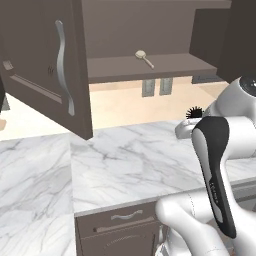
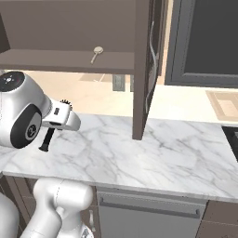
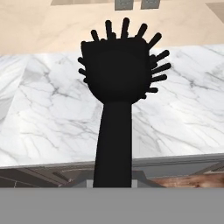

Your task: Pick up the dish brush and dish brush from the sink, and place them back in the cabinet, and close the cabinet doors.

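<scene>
My gripper (image 2: 56, 120) is shut on the black dish brush (image 3: 115, 78), which hangs above the marble counter. Its bristly head (image 2: 65, 102) points up and its handle (image 2: 46, 139) points down. In the left base view the bristles (image 1: 194, 112) peek out behind my arm. The cream dish brush (image 1: 144, 57) lies on the shelf (image 1: 165, 66) of the cabinet, and the right base view shows it too (image 2: 96, 52). Both cabinet doors stand open: the left door (image 1: 40, 65) and the right door (image 2: 143, 69), seen edge-on. The sink is out of view.
The marble counter (image 1: 125, 160) runs below the cabinet. Two wall outlets (image 1: 156, 86) sit under the shelf. A drawer front (image 1: 120, 220) lies below the counter edge. A dark framed panel (image 2: 209, 42) stands to the right of the open door.
</scene>
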Available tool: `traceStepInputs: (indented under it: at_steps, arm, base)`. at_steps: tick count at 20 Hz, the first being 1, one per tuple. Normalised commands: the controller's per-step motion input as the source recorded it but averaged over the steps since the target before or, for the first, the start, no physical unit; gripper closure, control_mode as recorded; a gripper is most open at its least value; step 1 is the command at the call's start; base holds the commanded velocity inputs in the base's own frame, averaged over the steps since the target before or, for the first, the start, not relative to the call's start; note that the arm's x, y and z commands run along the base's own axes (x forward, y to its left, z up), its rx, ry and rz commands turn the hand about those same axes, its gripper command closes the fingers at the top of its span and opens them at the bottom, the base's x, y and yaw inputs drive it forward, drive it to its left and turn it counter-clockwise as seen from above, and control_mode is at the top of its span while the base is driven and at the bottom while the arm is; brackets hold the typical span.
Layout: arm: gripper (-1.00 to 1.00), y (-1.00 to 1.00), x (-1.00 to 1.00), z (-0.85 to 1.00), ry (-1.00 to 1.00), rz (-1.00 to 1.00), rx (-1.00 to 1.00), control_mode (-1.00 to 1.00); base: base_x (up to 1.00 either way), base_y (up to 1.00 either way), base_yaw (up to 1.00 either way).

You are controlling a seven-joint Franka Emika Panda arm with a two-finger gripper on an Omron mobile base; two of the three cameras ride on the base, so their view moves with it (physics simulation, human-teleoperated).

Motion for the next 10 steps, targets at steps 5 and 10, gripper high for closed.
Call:
traceStepInputs:
  at_steps: [5,10]
  arm:
    - [1.00,0.00,0.00,0.00,0.00,0.00,0.00,1.00]
    - [1.00,0.00,0.00,0.00,0.00,0.00,0.00,1.00]
  base:
    - [0.00,0.00,0.00]
    - [0.00,0.00,0.00]
